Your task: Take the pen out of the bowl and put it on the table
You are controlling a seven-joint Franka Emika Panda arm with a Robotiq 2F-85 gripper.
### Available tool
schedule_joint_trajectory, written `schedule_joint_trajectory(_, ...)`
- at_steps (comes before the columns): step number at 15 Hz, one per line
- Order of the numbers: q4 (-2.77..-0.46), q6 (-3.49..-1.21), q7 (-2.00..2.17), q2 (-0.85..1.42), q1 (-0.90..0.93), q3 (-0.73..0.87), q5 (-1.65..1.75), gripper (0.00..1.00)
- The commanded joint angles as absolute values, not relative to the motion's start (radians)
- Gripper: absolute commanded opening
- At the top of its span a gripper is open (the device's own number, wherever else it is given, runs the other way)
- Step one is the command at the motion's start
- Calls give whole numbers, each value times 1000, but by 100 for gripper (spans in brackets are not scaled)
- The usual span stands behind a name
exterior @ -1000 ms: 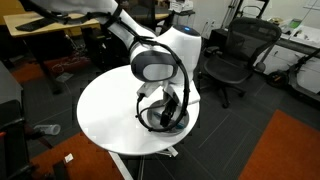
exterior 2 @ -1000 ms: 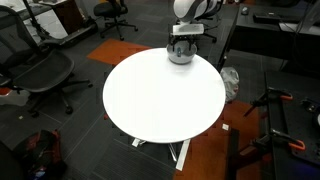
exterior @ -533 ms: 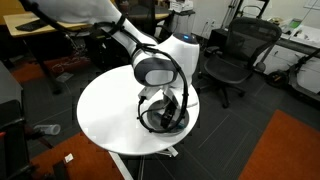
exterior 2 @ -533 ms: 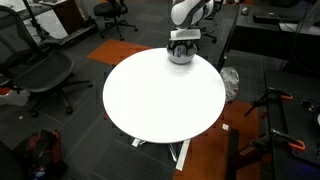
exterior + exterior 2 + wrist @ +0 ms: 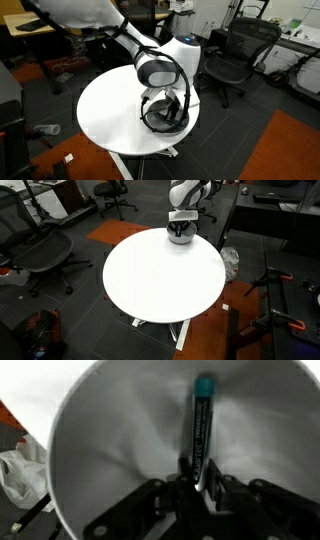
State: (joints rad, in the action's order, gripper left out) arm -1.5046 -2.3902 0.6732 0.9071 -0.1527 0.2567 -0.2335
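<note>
In the wrist view the pen (image 5: 201, 422), dark with a teal tip, lies inside the grey bowl (image 5: 100, 450) and runs up from my gripper (image 5: 198, 478). The two fingers press on its lower end, so the gripper is shut on the pen. In both exterior views the gripper (image 5: 166, 112) (image 5: 180, 226) reaches down into the bowl (image 5: 156, 124) (image 5: 180, 237), which sits near the edge of the round white table (image 5: 110, 115) (image 5: 160, 275). The pen itself does not show in the exterior views.
Black office chairs (image 5: 235, 55) (image 5: 40, 245) stand around the table. A wooden desk (image 5: 45, 25) is behind it. A white plastic bag (image 5: 230, 262) lies on the floor beside the table. An orange carpet patch (image 5: 285, 150) lies beyond the table.
The gripper's fingers have closed onto the pen's lower end inside the bowl. The arm has settled slightly lower; the bowl has stayed where it was.
</note>
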Motion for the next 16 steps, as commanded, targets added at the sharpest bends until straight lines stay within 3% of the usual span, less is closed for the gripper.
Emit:
schedule_joint_trajectory(1, -1466, -2367, 705, 920, -157, 261, -224, 3)
schedule_joint_trajectory(16, -1712, -2441, 685, 619, -77, 292, -113, 5)
